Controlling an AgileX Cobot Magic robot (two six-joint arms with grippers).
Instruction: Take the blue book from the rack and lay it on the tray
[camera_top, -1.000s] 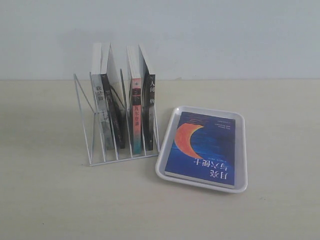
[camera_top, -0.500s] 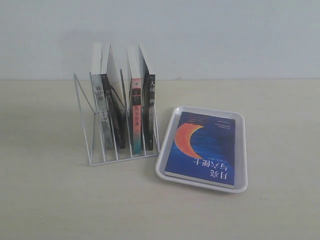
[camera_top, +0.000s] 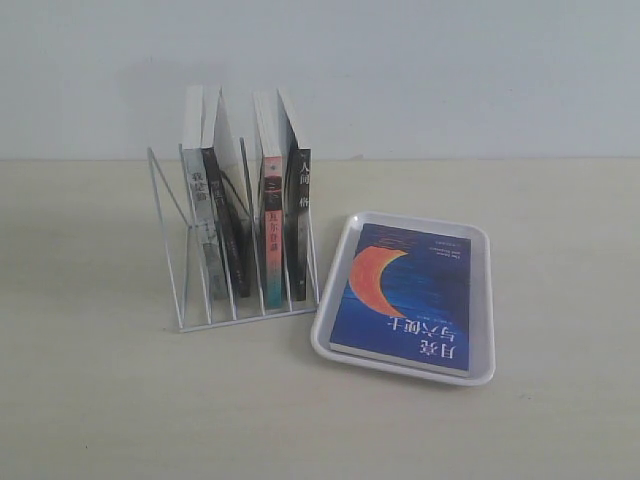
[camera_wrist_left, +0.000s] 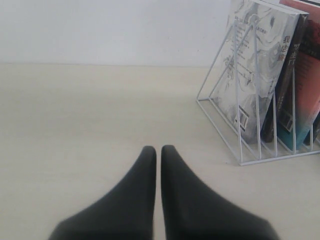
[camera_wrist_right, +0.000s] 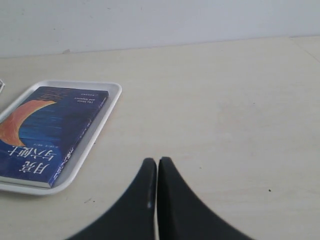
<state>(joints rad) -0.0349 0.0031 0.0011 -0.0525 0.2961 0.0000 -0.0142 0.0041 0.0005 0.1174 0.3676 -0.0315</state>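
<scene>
Unmoved: blue book (camera_top: 405, 295) (flat on tray (camera_top: 481, 300))

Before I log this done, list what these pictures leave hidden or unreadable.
Exterior view: books in the rack hide each other's covers.
Exterior view: the blue book's small print is too small.
Left wrist view: frame edge cuts off the rack.
Right wrist view: frame edge cuts off the tray.

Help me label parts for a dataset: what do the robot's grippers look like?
The left gripper and right gripper look alike: two matte black fingers each, broad at the base, curving to narrow rounded tips. No cables or markings show.
</scene>
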